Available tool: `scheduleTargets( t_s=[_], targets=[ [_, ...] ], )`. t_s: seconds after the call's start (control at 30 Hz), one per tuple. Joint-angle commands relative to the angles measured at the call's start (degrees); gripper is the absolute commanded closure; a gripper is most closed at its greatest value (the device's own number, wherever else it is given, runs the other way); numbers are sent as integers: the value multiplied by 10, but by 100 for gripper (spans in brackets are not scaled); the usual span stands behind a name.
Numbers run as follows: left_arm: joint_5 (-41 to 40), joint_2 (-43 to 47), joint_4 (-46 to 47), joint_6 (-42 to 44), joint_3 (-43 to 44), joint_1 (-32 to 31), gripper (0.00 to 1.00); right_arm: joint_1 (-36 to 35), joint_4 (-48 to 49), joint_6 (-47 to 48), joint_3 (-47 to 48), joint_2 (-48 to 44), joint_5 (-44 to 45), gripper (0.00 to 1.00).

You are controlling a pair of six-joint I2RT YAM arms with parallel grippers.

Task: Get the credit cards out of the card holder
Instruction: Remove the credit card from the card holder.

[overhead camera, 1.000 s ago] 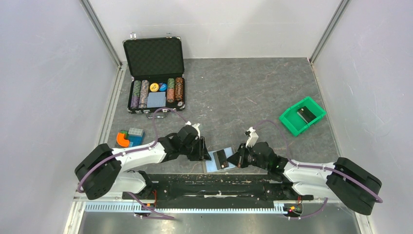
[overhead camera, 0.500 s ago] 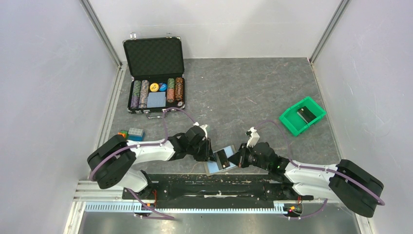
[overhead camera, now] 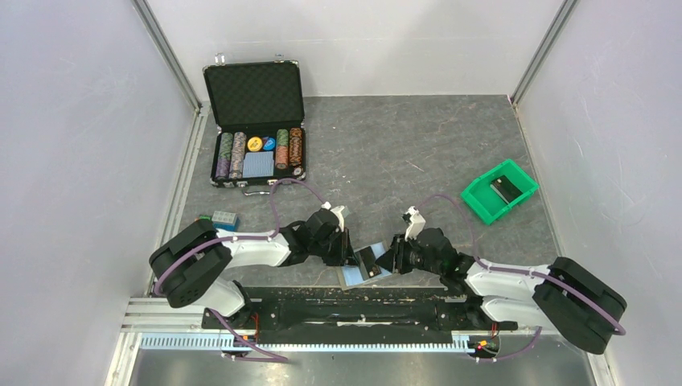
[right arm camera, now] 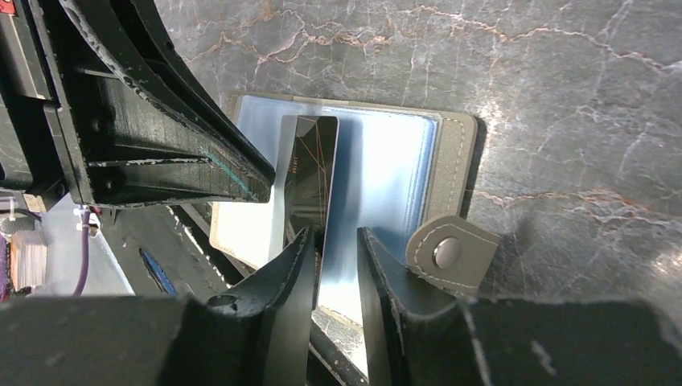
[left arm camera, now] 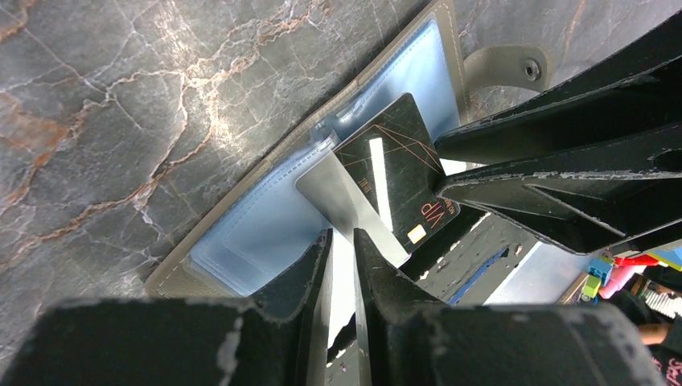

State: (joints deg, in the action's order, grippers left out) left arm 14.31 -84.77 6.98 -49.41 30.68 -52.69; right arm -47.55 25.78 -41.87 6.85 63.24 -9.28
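Note:
The tan card holder (overhead camera: 354,276) lies open near the table's front edge, pale-blue panels up (left arm camera: 257,233) (right arm camera: 386,161). A black credit card (left arm camera: 394,173) (right arm camera: 310,173) marked VIP stands tilted out of it, with a pale silvery credit card (left arm camera: 338,193) (right arm camera: 281,185) beside it. My left gripper (overhead camera: 351,251) (left arm camera: 342,235) reaches in from the left. Its jaws stand a narrow gap apart, and the pale card lies just beyond their tips. My right gripper (overhead camera: 388,259) (right arm camera: 336,232) faces it from the right, open, with the black card's lower end against one finger.
The holder's snap tab (right arm camera: 446,249) lies just right of my right fingers. An open black chip case (overhead camera: 256,121) stands at the back left, and a green bin (overhead camera: 499,191) holding a dark item at the right. Small coloured blocks (overhead camera: 223,218) sit left. A black rail (overhead camera: 362,301) borders the front.
My right gripper has opened and let go of the black card. My left gripper moved right to the card holder and narrowed its jaws beside the pale card.

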Motion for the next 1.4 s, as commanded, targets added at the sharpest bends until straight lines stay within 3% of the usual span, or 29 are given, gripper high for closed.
scheduleTargets(
  t_s=[0.0, 0.27, 0.43, 0.83, 1.13, 1.37],
  targets=[
    [-5, -13, -4, 5, -17, -3, 78, 6, 32, 16, 14, 28, -38, 71],
    [-5, -13, -3, 4, -21, -2, 78, 11, 112, -8, -4, 68, -87, 73],
    [-11, -4, -21, 6, -18, -3, 78, 23, 102, -10, -6, 50, -81, 100],
    [-56, 64, -121, 32, 0, -3, 74, 38, -89, 15, 23, -130, 54, 100],
    [-13, 157, -123, 14, 38, -3, 49, 38, -80, -29, 22, -218, 54, 100],
    [26, 243, -26, -8, 27, -3, 34, 38, 99, -131, -42, -256, -20, 100]
  ],
)
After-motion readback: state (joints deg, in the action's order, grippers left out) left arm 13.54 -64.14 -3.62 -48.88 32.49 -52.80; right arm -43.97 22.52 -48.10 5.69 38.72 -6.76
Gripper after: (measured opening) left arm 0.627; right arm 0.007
